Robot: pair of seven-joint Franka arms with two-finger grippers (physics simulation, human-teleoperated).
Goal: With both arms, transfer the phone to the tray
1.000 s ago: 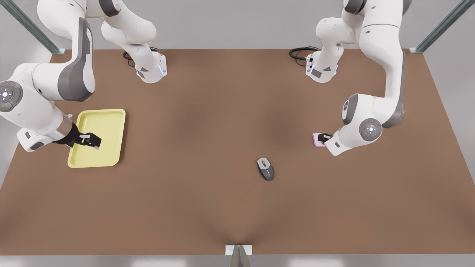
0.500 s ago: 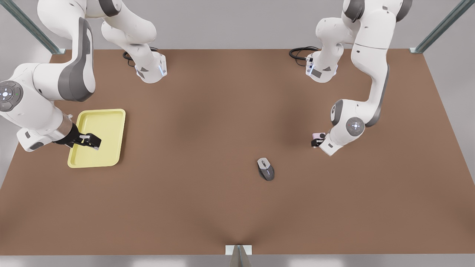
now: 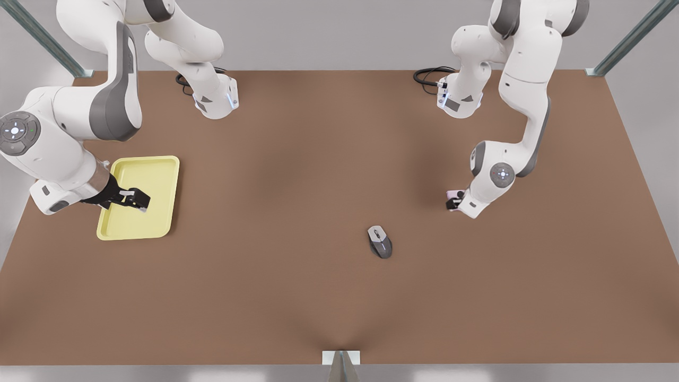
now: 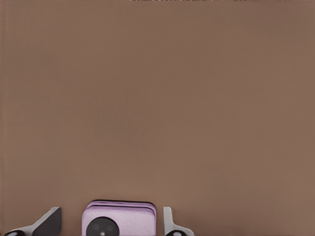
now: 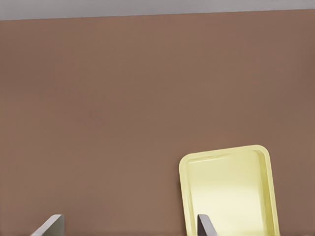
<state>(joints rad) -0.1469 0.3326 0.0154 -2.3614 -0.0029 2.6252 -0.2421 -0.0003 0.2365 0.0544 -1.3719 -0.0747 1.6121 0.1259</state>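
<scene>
The pale pink-lilac phone (image 4: 119, 220) lies flat on the brown table, one black circle showing. My left gripper (image 4: 111, 212) is open with a finger on each side of it and a small gap at each. At the front view's right this gripper (image 3: 455, 203) is low over the phone (image 3: 451, 194) and covers most of it. The pale yellow tray (image 3: 159, 170) lies at the front view's left. My right gripper (image 3: 139, 201) hangs open above it with nothing between its fingers. Its wrist view has the tray (image 5: 231, 182) beyond the gripper (image 5: 129, 220).
A grey computer mouse (image 3: 380, 241) sits on the table between the arms, nearer the front edge. Both arm bases (image 3: 215, 101) (image 3: 459, 101) and black cables (image 3: 427, 77) stand at the back edge. Bare brown table stretches between the phone and the tray.
The arm at the front view's right has swung more upright and drawn in over the phone, which has stayed put. The arm over the tray has shifted slightly right.
</scene>
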